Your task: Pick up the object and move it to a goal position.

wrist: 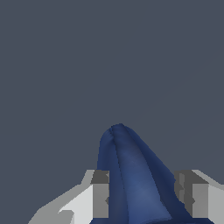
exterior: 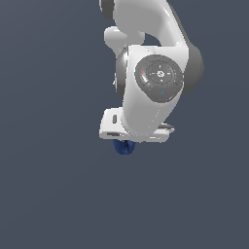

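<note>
The object point(wrist: 131, 175) is a dark blue tapered cylinder with a groove down its side. In the wrist view it sits between my two grey fingers point(wrist: 100, 194), which press against its wider part on both sides. My gripper point(wrist: 146, 197) is shut on it. In the exterior view only a small blue part of the object point(exterior: 123, 147) shows beneath the white hand of the arm point(exterior: 146, 97). The fingers are hidden there behind the hand. The narrow end of the object points away from the hand.
A plain dark grey surface point(exterior: 48, 194) fills the background in both views. No other objects or edges show.
</note>
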Robot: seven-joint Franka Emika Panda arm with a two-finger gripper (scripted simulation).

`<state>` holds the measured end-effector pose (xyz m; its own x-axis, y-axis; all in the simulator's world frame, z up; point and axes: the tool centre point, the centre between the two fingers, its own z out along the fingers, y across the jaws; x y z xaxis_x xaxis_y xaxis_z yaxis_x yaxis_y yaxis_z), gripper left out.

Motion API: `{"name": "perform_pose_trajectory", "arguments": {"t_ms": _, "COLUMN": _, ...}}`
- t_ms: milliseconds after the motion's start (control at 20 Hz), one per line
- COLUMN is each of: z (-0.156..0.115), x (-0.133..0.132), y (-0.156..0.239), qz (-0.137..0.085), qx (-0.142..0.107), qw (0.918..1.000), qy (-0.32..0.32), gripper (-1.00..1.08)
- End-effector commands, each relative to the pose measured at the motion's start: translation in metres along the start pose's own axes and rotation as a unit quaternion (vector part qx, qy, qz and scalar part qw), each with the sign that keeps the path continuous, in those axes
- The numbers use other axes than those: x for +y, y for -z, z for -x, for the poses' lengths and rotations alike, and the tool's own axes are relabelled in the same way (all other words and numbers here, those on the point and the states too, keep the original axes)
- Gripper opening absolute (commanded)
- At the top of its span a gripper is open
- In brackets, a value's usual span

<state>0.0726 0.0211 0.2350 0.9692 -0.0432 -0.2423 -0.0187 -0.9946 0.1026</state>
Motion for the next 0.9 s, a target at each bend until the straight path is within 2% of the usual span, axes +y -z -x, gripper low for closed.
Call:
{"name": "perform_pose_trajectory", "arguments": {"t_ms": 0, "z": -0.004, "x": -0.003, "y": -0.004, "qz": 0.003, "qx": -0.004, "qw": 1.0, "qy": -0.002, "gripper": 0.28}}
{"name": "perform_pose_trajectory", "arguments": {"t_ms": 850, "z": -0.009, "x": -0.006, "y": -0.024, "qz": 0.005, "qx": -0.01, "qw": 0.9999, "qy": -0.003, "gripper": 0.28}}
